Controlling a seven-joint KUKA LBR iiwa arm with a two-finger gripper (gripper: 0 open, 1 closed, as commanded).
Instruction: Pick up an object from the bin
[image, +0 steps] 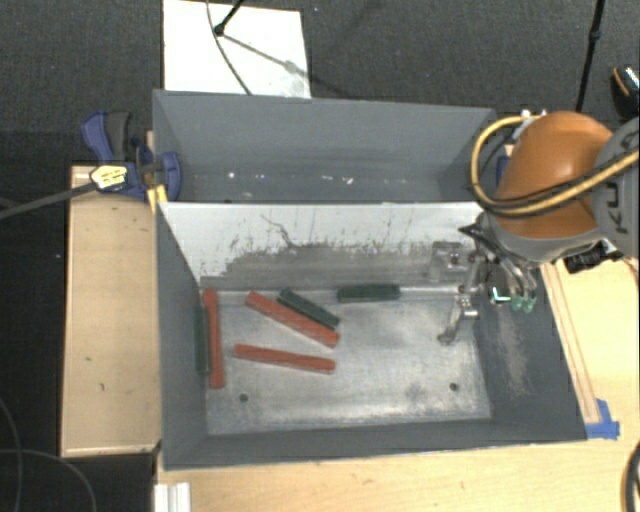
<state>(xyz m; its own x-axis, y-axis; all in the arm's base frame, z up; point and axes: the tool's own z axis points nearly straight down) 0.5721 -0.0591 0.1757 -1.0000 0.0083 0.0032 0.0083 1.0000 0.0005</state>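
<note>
Just left of gripper (462, 318): dark green stick (368, 293). Cannot tell whether open or closed. Approach step, probably; next, shift left, descend.

One camera looks down into the bin (320, 150) from above, tilted somewhat. The wall at the top of the frame shows its whole inner face as a broad band, while the wall along the bottom is foreshortened to a narrow strip. The bin sits in the middle of the frame, its full rim inside it, with some of the surroundings on every side. The arm (555, 165) enters from the right edge, at upper right. The view is near enough to tell apart the sticks (285, 358) on the floor at lower left.
</note>
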